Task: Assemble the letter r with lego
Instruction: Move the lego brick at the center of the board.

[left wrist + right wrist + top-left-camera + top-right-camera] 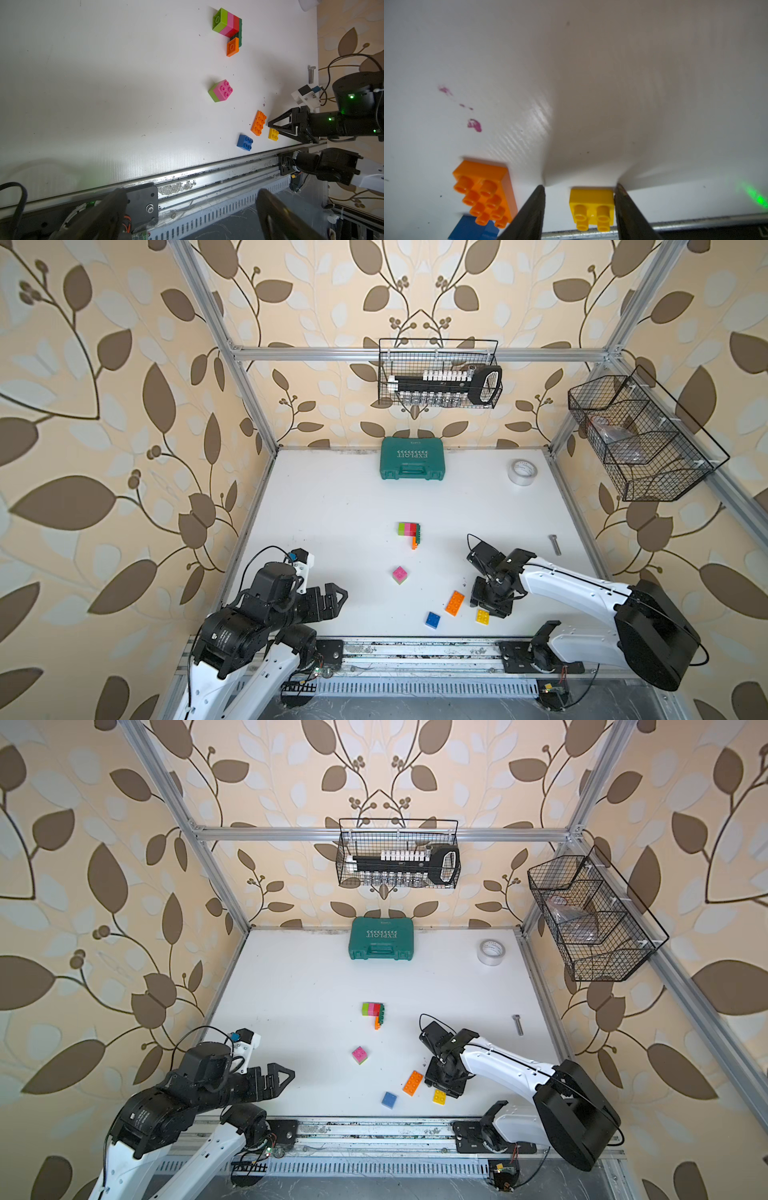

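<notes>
At the bench's (332, 506) near edge, your right gripper (579, 185) points down with its jaws apart, straddling the yellow brick (591, 204): one finger (629, 207) looks to touch its side, the other stands off with a gap, so nothing is clamped. Just beside it lies the long orange brick (483, 187), and past that the blue one (432, 620). A pink-on-lime pair (400, 575) sits mid-bench. Farther back lies the joined piece (409, 531): lime, pink, red and dark green, with a small orange brick (232, 46) at its end. Your left gripper (338, 600) hovers by the near left corner, jaws wide apart and empty.
</notes>
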### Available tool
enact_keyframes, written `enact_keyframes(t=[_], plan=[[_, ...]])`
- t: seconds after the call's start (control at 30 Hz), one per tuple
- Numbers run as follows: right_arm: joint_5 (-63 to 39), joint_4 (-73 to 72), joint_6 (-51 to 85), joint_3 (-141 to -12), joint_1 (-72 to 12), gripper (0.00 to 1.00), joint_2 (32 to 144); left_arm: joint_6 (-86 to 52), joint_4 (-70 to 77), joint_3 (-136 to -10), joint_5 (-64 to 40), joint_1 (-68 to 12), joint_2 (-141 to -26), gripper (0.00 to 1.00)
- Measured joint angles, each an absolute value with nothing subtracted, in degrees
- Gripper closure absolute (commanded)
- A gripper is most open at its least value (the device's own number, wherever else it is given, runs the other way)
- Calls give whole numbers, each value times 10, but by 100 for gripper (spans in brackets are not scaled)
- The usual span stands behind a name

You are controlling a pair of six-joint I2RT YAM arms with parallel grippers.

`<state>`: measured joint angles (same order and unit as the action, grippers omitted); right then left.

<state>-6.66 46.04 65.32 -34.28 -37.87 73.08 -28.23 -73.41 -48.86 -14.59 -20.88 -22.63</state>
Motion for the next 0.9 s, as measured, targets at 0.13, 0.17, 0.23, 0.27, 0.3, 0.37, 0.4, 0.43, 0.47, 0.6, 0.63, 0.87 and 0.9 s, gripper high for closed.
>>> enact_keyframes(t=[0.13, 0.17, 0.23, 0.27, 0.3, 0.37, 0.4, 0.43, 0.47, 0.6, 0.63, 0.87, 0.9], plan=[[-64, 476, 653, -343, -379, 42, 714, -282, -734, -489, -146, -209, -227, 1], [-62, 483, 653, -343, -380, 43, 706, -282, -734, -489, -146, -209, -227, 1], [-61, 495, 652, -343, -384, 46, 692, -282, -734, -489, -146, -209, -229, 1], [-60, 500, 652, -343, -389, 46, 685, -282, -734, -489, -146, -209, -230, 1], [-60, 505, 652, -343, -396, 47, 679, -282, -734, -488, -146, -209, -230, 1], [-60, 510, 654, -343, -416, 47, 674, -282, -734, -488, -146, -209, -230, 1], [-60, 511, 656, -343, -429, 48, 673, -282, -734, -488, -146, -209, -230, 1], [-59, 511, 658, -343, -440, 48, 673, -282, -734, -488, -146, -209, -231, 1], [-58, 511, 661, -343, -450, 48, 674, -282, -734, -488, -146, -209, -231, 1], [-57, 508, 669, -343, -470, 48, 691, -282, -734, -488, -146, -209, -233, 1], [-56, 508, 670, -343, -472, 48, 695, -282, -734, -488, -146, -209, -234, 1], [-51, 494, 670, -343, -472, 49, 719, -282, -734, -487, -146, -209, -234, 1], [-50, 490, 668, -343, -472, 50, 725, -282, -734, -486, -146, -209, -234, 1]])
